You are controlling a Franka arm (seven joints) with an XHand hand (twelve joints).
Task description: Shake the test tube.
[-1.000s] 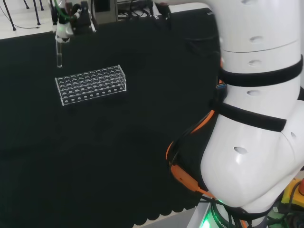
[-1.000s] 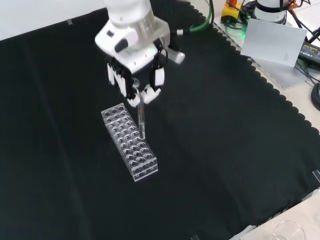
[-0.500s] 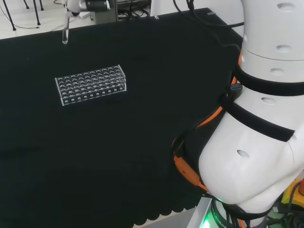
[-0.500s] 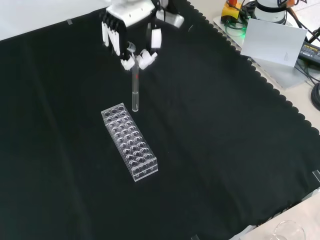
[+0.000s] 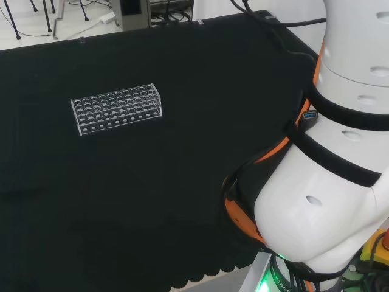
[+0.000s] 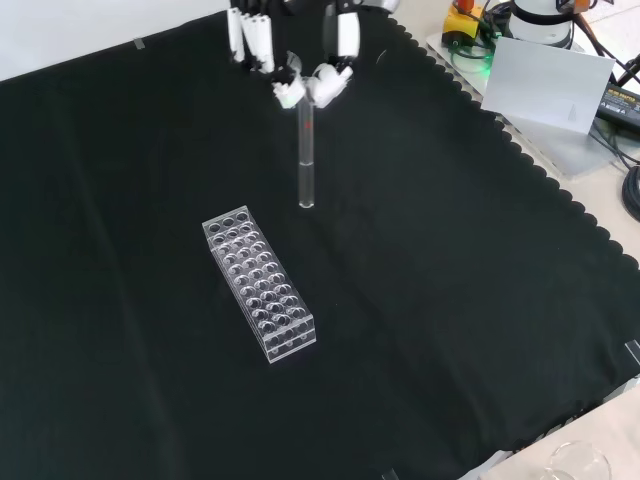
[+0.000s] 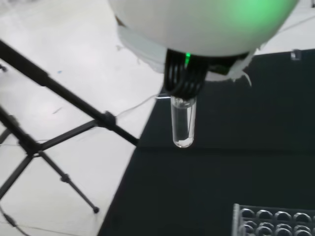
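In the front view, the hand [image 6: 300, 70] is seen at the top edge of the picture, with its fingers [image 6: 250, 35] pointing down and its fingertips drawn together on the upper end of the test tube [image 6: 306, 155]. The tube is pinched there and hangs upright below the hand — clear of the black cloth [image 6: 450, 300] and free of the rack. A small red mark is visible on the tube's upper part. Whether the tube holds any liquid cannot be told.

The clear plastic test tube rack [image 6: 260, 283] is set on the cloth, below and slightly to the left of the tube's rounded lower end in the front view; the two are apart. Its wells are arranged in rows, and no tube is seen standing in them.

In the head view, the rack [image 5: 117, 108] lies at the upper left of the cloth [image 5: 152, 201], and the arm's white links [image 5: 328, 182] are seen at the right, with orange cable routed along them.

In the wrist view, the test tube [image 7: 182, 122] is shown hanging from a dark part of the hand [image 7: 187, 76] — its rounded end is lowermost. A corner of the rack [image 7: 273, 221] is visible on the cloth, and a black tripod [image 7: 54, 128] stands on the pale floor beyond the cloth's edge.
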